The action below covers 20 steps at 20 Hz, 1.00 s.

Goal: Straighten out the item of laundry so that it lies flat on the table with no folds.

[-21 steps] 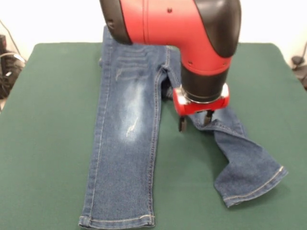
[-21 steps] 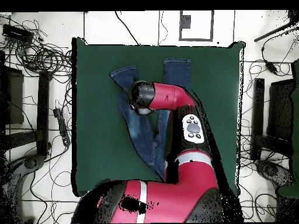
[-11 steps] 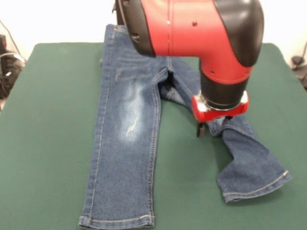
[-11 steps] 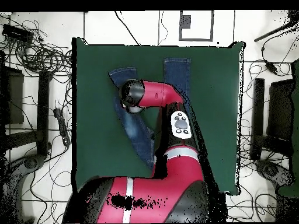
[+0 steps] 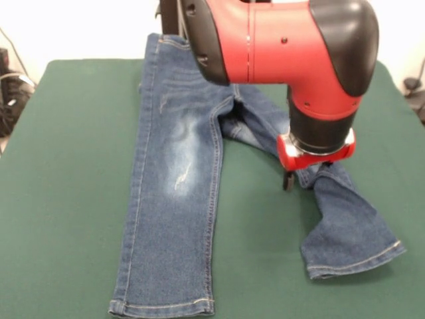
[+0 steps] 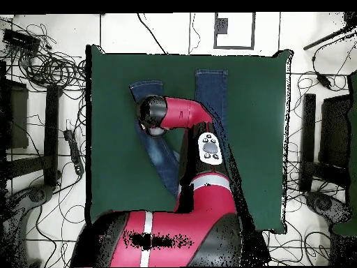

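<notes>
My gripper [image 5: 300, 181] sits low on the jeans [image 5: 179, 173], at the bent leg's crease; I cannot tell its state. One leg lies straight toward the tabletop [image 5: 66, 199] near edge; I should drag the bent leg parallel, slowly.

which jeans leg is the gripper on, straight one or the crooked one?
The crooked leg, angled toward the picture's right in the front view. The gripper sits at its bend; the straight leg lies flat, apart from it.
</notes>
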### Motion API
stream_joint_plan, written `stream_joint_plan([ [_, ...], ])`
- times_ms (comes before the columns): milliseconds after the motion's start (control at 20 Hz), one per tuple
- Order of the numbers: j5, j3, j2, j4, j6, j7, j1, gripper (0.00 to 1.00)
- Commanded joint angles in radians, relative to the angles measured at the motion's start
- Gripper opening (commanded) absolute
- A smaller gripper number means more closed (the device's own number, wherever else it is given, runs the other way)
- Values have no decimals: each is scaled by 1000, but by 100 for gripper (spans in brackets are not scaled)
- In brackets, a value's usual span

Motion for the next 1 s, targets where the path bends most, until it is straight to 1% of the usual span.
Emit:
stream_joint_plan([
  [50,56,91,46,-37,-7,174,29,100],
  [300,44,90,85,-52,-56,163,15,100],
  [350,43,83,109,-95,-39,170,22,100],
  [400,40,74,116,-105,-36,178,28,100],
  [600,37,65,109,-76,-57,202,33,100],
  [700,32,63,98,-49,-86,208,31,100],
  [750,30,59,100,-52,-83,211,33,100],
  [800,26,54,98,-48,-89,213,35,0],
  [900,21,46,100,-55,-81,216,40,0],
  [1000,22,47,95,-39,-92,216,37,0],
])
